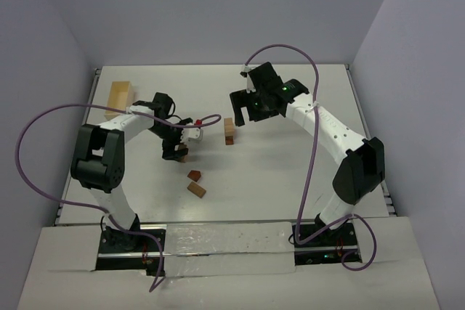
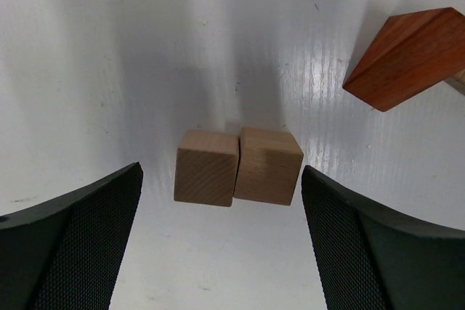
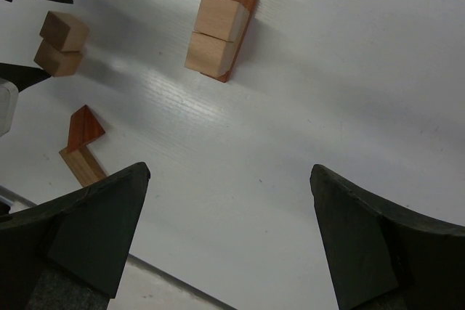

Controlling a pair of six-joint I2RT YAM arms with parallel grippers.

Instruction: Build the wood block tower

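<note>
Downward, left claw [image 2: 220, 179] astride two cubes [image 2: 269, 165]

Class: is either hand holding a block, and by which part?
Nothing is held. The left hand is open, straddling two tan cubes without touching them; the right hand is open and empty.

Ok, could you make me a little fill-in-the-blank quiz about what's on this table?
1. The left tool hovers over ___ tan cubes that touch side by side.
2. Both it and the right tool are ___, holding nothing.
3. The pale box lies at the far ___ of the table.
Missing words: two; open; left.
</note>
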